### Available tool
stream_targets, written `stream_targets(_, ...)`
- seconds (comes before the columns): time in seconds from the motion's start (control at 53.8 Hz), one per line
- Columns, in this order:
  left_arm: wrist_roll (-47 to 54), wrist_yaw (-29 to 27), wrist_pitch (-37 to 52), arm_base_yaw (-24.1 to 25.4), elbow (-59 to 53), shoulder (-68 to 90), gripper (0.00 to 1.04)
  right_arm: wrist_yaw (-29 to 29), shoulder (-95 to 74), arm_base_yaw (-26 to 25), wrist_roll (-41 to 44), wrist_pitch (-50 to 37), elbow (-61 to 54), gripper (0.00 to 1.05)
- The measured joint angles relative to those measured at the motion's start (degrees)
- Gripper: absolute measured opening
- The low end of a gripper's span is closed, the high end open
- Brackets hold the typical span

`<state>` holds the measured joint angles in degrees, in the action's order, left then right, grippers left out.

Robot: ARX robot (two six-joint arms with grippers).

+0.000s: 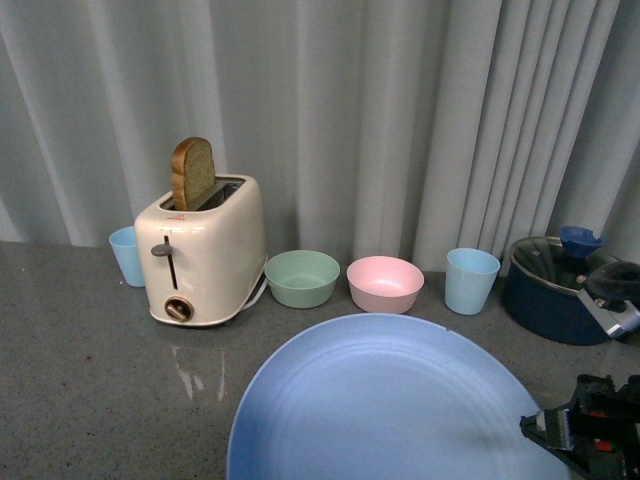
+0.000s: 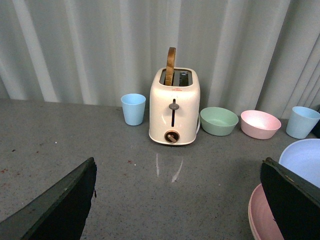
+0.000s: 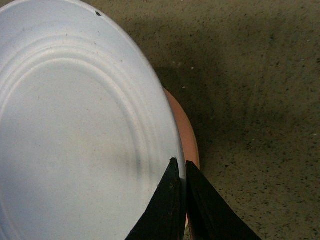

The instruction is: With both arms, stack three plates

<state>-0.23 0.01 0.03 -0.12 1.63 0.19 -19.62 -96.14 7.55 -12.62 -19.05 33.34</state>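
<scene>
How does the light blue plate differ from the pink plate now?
Colour: the light blue plate is pale blue; the pink plate is salmon pink. State: the right gripper is shut on the light blue plate's rim; no gripper holds the pink plate. Position: the light blue plate lies over the pink plate, which shows only as a crescent. Both are round.

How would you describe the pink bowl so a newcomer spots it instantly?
Find the cream toaster by the curtain. Two small bowls stand to its right; the pink bowl is the farther one, between the green bowl and a light blue cup. Only it is pink and deep.
</scene>
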Motion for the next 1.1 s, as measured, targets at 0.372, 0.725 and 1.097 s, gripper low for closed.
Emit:
stream_targets(0.372,0.0,0.0,0.0,0.0,0.0,0.0,0.98,-0.2,-2.6,0.2,-0.6,-0.3,0.2,0.03)
stream_targets(0.725,0.0,0.0,0.0,0.0,0.0,0.0,0.98,0.3,-6.4,0.2,-0.2,-0.6,1.1,0.03)
stream_targets(1.097,0.0,0.0,0.0,0.0,0.0,0.0,0.98,-0.7,-7.3,1.3,-0.1,-2.5,1.9,0.38)
